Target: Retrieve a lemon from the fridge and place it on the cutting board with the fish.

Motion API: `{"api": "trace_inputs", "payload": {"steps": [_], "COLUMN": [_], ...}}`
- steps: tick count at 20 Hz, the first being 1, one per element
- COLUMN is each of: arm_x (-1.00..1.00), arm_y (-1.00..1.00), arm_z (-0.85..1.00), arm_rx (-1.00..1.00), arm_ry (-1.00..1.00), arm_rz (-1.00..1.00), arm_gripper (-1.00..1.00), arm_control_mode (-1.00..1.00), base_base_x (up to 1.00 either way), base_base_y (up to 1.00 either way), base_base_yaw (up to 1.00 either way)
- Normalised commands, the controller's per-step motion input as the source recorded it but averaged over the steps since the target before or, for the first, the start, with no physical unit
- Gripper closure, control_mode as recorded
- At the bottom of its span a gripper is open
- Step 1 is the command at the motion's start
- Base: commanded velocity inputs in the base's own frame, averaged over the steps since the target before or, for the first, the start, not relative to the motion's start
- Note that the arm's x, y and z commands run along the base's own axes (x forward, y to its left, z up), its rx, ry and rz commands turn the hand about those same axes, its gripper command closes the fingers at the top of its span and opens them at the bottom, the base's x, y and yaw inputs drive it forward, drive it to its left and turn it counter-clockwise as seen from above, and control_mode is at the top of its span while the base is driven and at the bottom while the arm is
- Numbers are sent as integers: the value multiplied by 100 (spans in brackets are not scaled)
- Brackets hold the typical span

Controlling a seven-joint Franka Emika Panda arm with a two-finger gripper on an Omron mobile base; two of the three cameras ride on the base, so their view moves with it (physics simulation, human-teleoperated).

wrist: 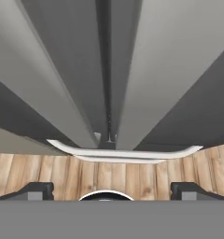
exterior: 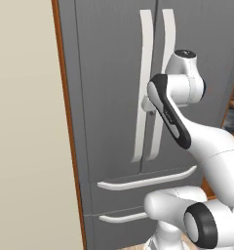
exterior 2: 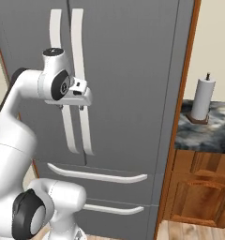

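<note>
Here, item by item.

Gripper (exterior 2: pixel 71 108): jaws spread wide, holding nothing. It points downward in front of the fridge doors, level with the middle of the long handles. In the right base view its two short fingers (exterior 2: pixel 81 108) hang just in front of those handles; whether they touch cannot be told. In the hand view the two dark tips sit far apart at the lower corners, the gripper (wrist: pixel 111 190) looking straight down the door fronts.

Arm (exterior: pixel 206 141): white, with dark joints, bent at the elbow and reaching up and forward to the fridge.

Fridge (exterior: pixel 109 88): tall, grey, French-door, both doors closed. Two long white curved handles (exterior 2: pixel 77 61) run side by side along the centre seam. Below them are two drawers, each with a white curved handle; the upper drawer handle (exterior: pixel 146 179) lies above the lower one (exterior: pixel 123 217). The lemon cannot be seen from here with the doors shut.

Floor (wrist: pixel 109 175): light wood planks, seen beneath the drawer handles in the hand view.

Wall (exterior: pixel 26 122): plain cream, left of the fridge, past a brown trim strip.

Counter (exterior 2: pixel 206 129): dark marbled top, right of the fridge, over brown wooden cabinets (exterior 2: pixel 198 192).

Paper towel roll (exterior 2: pixel 201 99): white, upright on a small wooden base, on the counter.
</note>
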Motion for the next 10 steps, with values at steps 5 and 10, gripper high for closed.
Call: {"api": "trace_inputs", "payload": {"steps": [5, 10], "arm_x": [0, 0], "arm_y": [0, 0], "arm_z": [0, 0], "arm_rx": [0, 0], "arm_ry": [0, 0], "arm_rz": [0, 0], "arm_gripper": [-100, -100], "arm_control_mode": [100, 100], "base_base_x": [-24, -36], "base_base_y": [0, 0], "base_base_yaw": [0, -1]}}
